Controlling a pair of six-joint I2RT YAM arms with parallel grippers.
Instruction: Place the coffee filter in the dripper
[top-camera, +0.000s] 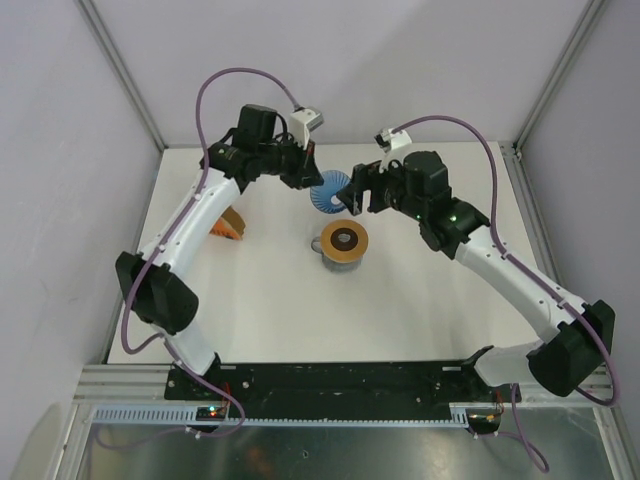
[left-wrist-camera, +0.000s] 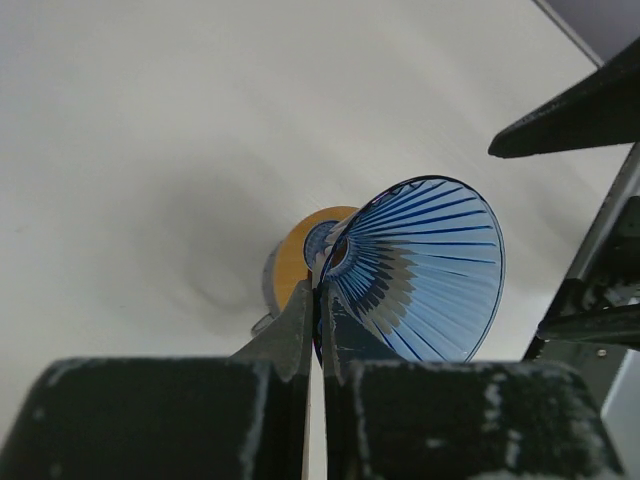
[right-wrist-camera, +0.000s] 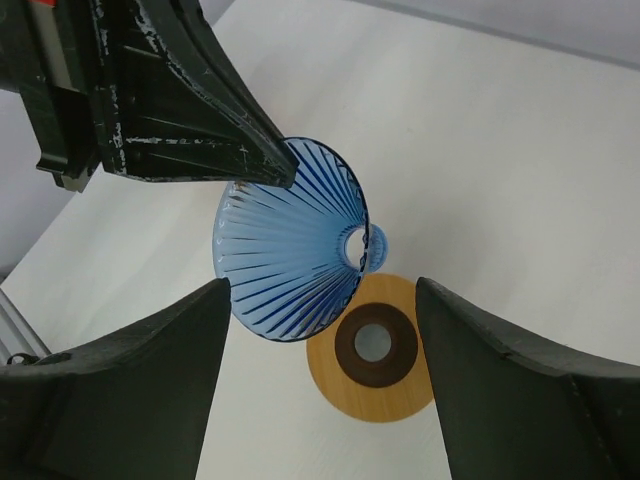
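The dripper (top-camera: 328, 190), a translucent blue ribbed cone, hangs tilted on its side above the table. My left gripper (top-camera: 309, 178) is shut on it, its two fingertips (left-wrist-camera: 300, 310) pressed together on the dripper (left-wrist-camera: 420, 270). From the right, my right gripper (top-camera: 356, 196) stands open close to it. In the right wrist view the dripper (right-wrist-camera: 290, 250) lies between and just beyond the wide-apart jaws of that gripper (right-wrist-camera: 322, 290), touching neither finger. The coffee filters are visible in the orange holder at the left.
A flat wooden ring (top-camera: 345, 240) with a dark hole sits on a grey mug (top-camera: 327, 259) just below the dripper. An orange holder (top-camera: 231, 222) stands at the left, partly behind my left arm. White walls close in the table.
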